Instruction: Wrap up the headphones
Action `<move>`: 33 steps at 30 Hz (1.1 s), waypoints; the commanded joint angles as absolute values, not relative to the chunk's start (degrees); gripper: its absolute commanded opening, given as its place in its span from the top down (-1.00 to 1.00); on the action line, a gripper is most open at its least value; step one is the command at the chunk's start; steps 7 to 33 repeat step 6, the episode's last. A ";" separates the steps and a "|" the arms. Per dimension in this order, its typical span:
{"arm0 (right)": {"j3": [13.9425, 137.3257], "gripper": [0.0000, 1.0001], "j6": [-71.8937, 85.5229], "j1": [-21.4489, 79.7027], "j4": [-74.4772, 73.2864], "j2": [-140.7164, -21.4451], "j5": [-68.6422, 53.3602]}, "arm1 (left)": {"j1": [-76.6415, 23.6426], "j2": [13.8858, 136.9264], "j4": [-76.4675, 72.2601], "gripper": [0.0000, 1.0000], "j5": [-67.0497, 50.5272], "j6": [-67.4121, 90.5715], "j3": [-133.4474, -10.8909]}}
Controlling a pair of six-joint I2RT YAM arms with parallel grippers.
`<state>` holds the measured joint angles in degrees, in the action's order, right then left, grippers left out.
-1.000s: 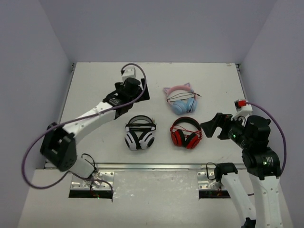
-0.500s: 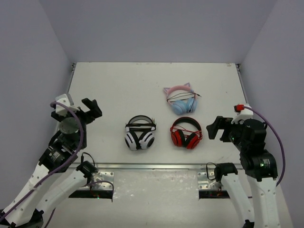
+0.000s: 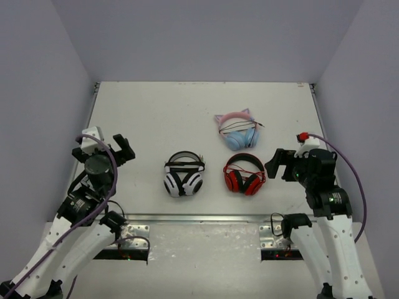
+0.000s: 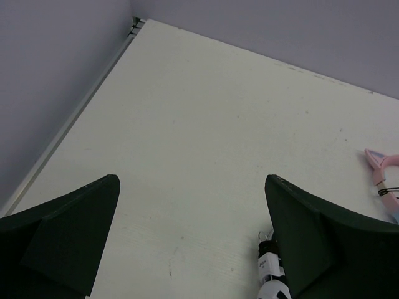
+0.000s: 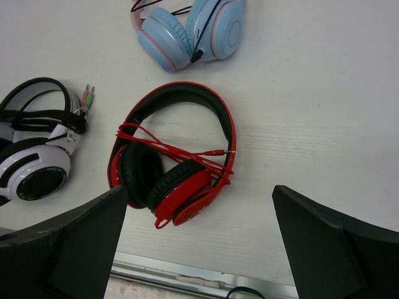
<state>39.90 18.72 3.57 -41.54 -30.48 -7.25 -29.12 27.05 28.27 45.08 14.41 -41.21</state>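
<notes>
Top external view: cat-ear headphones [image 3: 237, 132] on worktop [image 3: 156, 106], behind red-and-black headphones [image 3: 244, 175]. Left claw [image 3: 123, 144] and right claw [image 3: 278, 165] spread wide, empty. Likely light; hold stiff pink headband [image 3: 232, 116]; thin cable [image 3: 240, 126] limp.

Item: tabletop [image 3: 156, 112], carrying three headsets.
- the headphones [image 3: 237, 132]: farthest back, right of centre.
- near-right headset [image 3: 244, 174]: directly before the headphones, just apart.
- near-left headset [image 3: 184, 174]: left of the near-right headset, same row, near.
- left pincer [image 3: 120, 146]: at the left edge, well apart from all.
- right pincer [image 3: 278, 164]: beside the near-right headset, on its right.
</notes>
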 commanded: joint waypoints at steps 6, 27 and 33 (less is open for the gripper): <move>40.17 -0.98 17.14 3.87 -36.74 -30.67 -1.85 | -20.92 28.12 23.82 -1.00 35.95 13.98 -40.70; 40.17 -0.98 17.14 3.87 -36.74 -30.67 -1.85 | -20.92 28.12 23.82 -1.00 35.95 13.98 -40.70; 40.17 -0.98 17.14 3.87 -36.74 -30.67 -1.85 | -20.92 28.12 23.82 -1.00 35.95 13.98 -40.70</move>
